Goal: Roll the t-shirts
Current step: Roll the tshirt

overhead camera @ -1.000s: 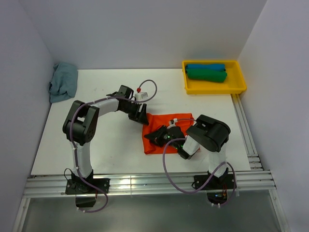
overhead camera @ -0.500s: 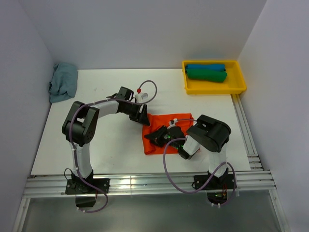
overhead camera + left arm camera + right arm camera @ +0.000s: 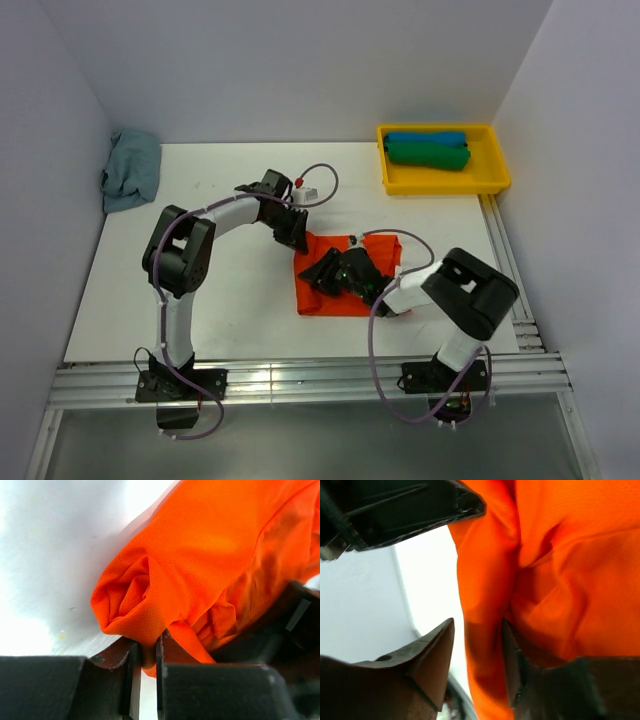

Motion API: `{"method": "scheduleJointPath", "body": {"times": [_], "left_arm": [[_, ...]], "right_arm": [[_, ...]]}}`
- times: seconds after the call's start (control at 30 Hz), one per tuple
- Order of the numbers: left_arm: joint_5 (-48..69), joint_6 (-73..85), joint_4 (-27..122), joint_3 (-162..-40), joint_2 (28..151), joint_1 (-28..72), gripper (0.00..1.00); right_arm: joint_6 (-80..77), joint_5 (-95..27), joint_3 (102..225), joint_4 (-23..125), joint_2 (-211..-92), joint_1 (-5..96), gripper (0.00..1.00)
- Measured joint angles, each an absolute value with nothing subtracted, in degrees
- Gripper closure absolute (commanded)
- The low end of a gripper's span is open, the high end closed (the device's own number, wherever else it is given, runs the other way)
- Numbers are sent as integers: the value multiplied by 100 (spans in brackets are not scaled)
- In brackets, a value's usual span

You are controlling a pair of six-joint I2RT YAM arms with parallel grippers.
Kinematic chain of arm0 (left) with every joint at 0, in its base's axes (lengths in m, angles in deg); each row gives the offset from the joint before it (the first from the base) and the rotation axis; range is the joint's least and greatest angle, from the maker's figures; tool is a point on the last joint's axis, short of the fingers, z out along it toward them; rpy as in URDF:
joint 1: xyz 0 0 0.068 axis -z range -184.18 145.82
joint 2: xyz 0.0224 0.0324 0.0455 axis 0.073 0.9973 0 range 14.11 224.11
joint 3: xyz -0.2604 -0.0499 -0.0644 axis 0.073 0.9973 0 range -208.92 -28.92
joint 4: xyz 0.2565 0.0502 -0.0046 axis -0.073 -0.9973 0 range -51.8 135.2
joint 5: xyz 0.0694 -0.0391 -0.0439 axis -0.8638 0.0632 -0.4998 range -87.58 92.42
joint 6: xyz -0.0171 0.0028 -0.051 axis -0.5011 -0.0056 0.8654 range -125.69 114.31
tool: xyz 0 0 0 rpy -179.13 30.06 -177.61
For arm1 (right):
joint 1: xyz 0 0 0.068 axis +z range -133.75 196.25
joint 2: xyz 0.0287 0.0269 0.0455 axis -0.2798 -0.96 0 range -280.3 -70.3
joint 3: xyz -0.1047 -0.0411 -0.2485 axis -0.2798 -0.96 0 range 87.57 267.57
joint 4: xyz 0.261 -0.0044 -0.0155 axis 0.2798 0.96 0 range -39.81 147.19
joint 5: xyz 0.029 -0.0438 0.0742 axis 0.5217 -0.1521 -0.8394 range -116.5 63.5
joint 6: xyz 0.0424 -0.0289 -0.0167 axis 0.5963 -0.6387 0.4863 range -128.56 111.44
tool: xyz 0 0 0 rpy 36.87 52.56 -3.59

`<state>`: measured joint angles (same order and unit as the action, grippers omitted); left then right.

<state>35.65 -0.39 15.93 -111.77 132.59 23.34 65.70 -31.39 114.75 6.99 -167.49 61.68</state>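
Observation:
The orange-red t-shirt [image 3: 345,297] lies bunched in the middle of the white table. My left gripper [image 3: 296,238] sits at its far left corner. In the left wrist view that gripper [image 3: 145,655] is shut on a pinch of the rolled orange cloth [image 3: 200,570]. My right gripper [image 3: 325,275] lies low on the shirt's left part. In the right wrist view its jaws [image 3: 477,645] stand apart, with a fold of the orange t-shirt [image 3: 560,570] lying against the right finger [image 3: 512,665] and a gap at the left one. A blue t-shirt [image 3: 427,138] and a green t-shirt [image 3: 428,156] lie rolled up.
The two rolls rest in a yellow tray [image 3: 497,172] at the back right. A grey-blue cloth [image 3: 131,168] is heaped against the left wall. A metal rail [image 3: 505,270] runs along the table's right edge.
My left gripper has slid right onto the shirt's corner and shut on the cloth. My right gripper's jaws have opened wider, and the right arm's elbow has swung to the right.

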Motion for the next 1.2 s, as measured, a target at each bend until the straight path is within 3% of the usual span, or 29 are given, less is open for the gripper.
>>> {"method": "scheduleJointPath", "body": {"times": [0.27, 0.53, 0.83, 1.2], "left_arm": [[2772, -170, 869, -11612, 13291, 2509, 100], [2241, -196, 384, -12014, 13442, 2774, 100], [2009, -203, -12, -12405, 13659, 2887, 100], [2002, -205, -149, -12477, 13707, 2890, 100]], "right_arm": [[5392, -1517, 13018, 4078, -15649, 6907, 42], [4644, 161, 15243, 6509, -16432, 7617, 45], [4472, 1263, 16518, 8246, -17931, 7962, 45], [4476, 1875, 17121, 8930, -18735, 8255, 42]]}}
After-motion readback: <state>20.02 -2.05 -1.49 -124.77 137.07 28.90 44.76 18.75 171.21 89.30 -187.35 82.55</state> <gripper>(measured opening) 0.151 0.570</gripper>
